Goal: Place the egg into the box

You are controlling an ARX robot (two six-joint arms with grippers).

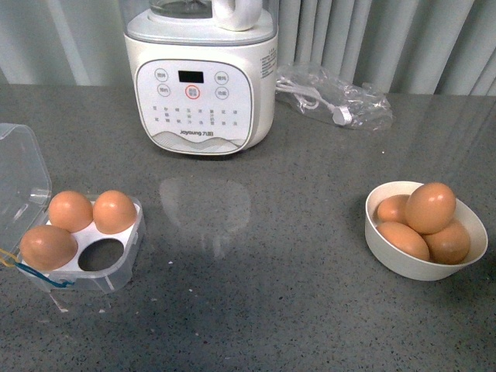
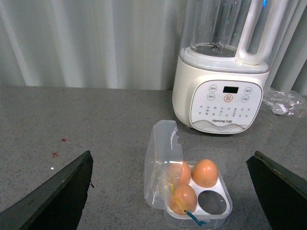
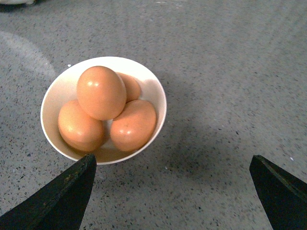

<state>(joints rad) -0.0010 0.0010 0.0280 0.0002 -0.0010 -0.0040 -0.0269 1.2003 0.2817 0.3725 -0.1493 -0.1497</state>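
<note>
Left end effector [image 2: 171, 154] gaping wide, empty, facing the box [image 2: 211, 219]; right end effector [image 3: 173, 156] gaping wide near the bowl [image 3: 56, 93], the egg [image 3: 101, 92] lying topmost

Clear glossy plastic box [image 1: 22, 182], 7 smooth eggs [image 1: 430, 207], glossy white bowl [image 1: 415, 267], speckled, faintly reflective table [image 1: 294, 302], shiny plastic blender [image 1: 201, 101].

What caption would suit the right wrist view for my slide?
Open right gripper near a round white bowl holding four orange-brown eggs on a grey speckled counter.
</note>
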